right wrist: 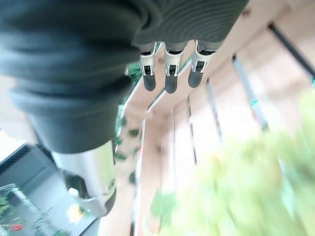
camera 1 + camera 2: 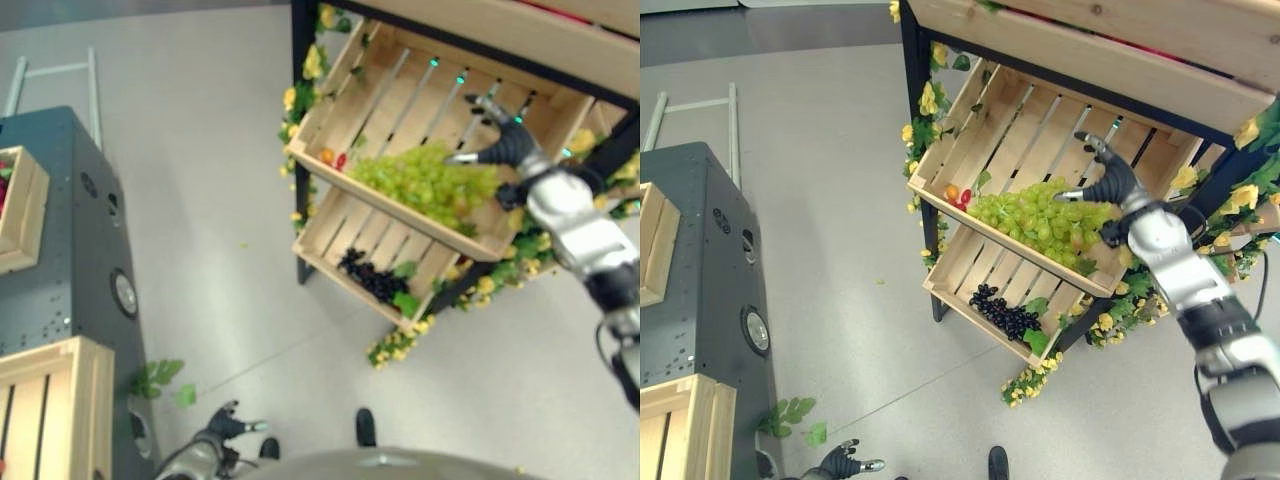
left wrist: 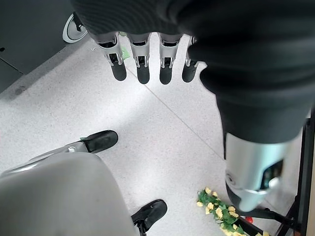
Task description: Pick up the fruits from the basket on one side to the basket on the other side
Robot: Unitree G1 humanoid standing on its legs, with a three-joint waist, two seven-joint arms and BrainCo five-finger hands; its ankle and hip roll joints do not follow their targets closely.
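Right eye view | right robot hand (image 2: 1110, 185) open over green grapes (image 2: 1040, 220) | left robot hand (image 2: 845, 462) open, low

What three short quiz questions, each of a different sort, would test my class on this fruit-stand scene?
1. True or false: the right hand hovers open over the green grapes in the upper crate.
2. Which fruit lies in the lower crate? A) oranges B) dark grapes C) bananas
3. Fill in: the left hand hangs low, near the ____.

Key: 1 true; 2 B; 3 robot's body.
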